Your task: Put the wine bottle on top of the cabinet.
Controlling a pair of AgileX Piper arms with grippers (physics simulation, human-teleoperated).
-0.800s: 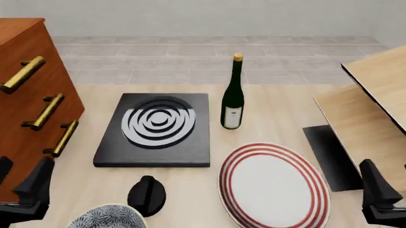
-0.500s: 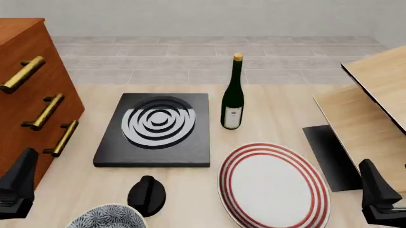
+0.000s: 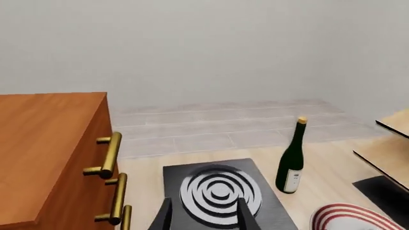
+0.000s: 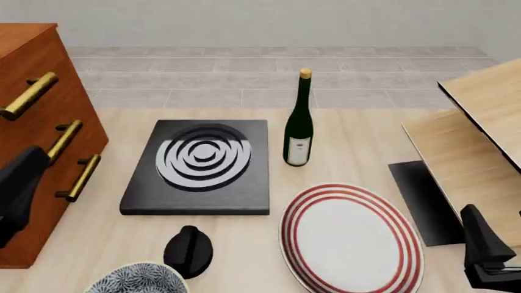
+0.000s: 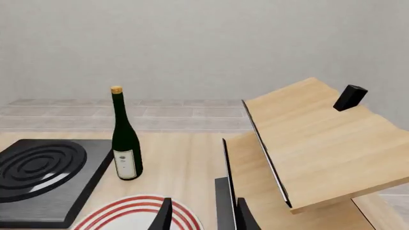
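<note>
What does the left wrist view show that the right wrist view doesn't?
Only the left wrist view shows the cabinet with its brass handles. Only the right wrist view shows a small black block on the pale wood boards. Both show the wine bottle standing upright, the black burner plate, the red-striped plate and open claw tips.

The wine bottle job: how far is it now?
Nothing is done yet. The tall dark green glass wine bottle stands upright on the table beside the black burner plate. Neither tool holds anything. Left to do: grasp the bottle and set it on top of the reddish-brown wooden cabinet.
</note>
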